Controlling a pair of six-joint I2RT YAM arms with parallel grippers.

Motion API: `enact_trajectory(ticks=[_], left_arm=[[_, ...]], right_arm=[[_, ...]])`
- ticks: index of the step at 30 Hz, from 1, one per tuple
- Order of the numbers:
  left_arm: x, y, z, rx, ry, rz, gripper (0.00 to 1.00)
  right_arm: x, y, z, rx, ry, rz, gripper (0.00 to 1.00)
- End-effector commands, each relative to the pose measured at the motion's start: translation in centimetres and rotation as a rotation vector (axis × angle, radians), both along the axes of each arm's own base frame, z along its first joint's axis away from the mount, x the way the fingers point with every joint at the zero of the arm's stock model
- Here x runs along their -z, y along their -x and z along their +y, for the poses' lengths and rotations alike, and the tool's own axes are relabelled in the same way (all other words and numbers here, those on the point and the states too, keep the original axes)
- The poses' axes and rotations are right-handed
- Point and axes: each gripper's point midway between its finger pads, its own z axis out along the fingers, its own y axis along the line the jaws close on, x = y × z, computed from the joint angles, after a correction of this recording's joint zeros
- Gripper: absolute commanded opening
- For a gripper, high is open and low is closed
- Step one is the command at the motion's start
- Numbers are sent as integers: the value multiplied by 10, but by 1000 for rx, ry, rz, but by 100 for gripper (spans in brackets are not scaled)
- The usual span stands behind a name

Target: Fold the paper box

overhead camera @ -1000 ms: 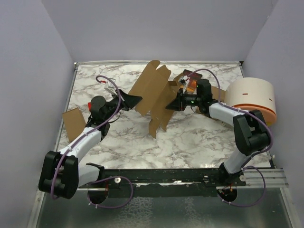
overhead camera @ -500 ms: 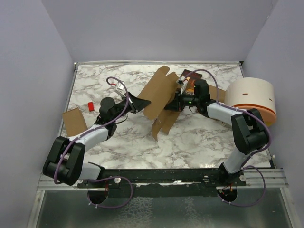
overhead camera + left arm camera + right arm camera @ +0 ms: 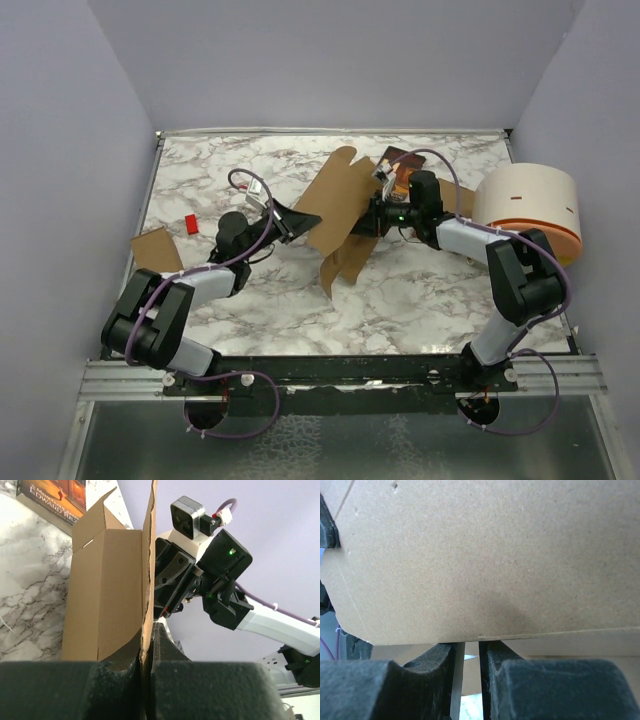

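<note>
1. Left tool clamped on the paper box edge; box tilted over mid desk.
2. Right tool against the box's opposite side, narrow slit between fingers; grip unclear.
3. Printed booklet just behind the box; white drum far right.

White table top, grey marble veins throughout. Carries a round white drum with an orange band at the right edge. Holds a dark printed booklet left of the drum and farther back, partly covered. Bears a small red block far left of the drum, and a loose tan cardboard piece farther left still, at the edge. Lies beneath the paper box, left of the drum; contact with its lower flap unclear.
</note>
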Motion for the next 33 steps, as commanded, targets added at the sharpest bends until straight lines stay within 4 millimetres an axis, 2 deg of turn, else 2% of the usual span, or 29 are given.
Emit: enact_trajectory(ticks=[1,3,11,16,22,33], left_arm=[[-1,7,-4,15,101,45,0],[-3,8,-3,9,131,46,0],[12,5,2,-35,108,76,0],[14,4,7,-67,113,82,0],[12,3,10,-86,117,79,0],[4,8,-1,1,150,72,0]], right_arm=[[-17,4,6,5,-78,-29,18],[-15,6,6,12,-91,-9,18],[-5,8,1,90,-129,57,19],[7,-2,-9,218,-137,115,20],[2,0,-15,236,-196,113,20],[3,-16,-31,311,-172,103,19]])
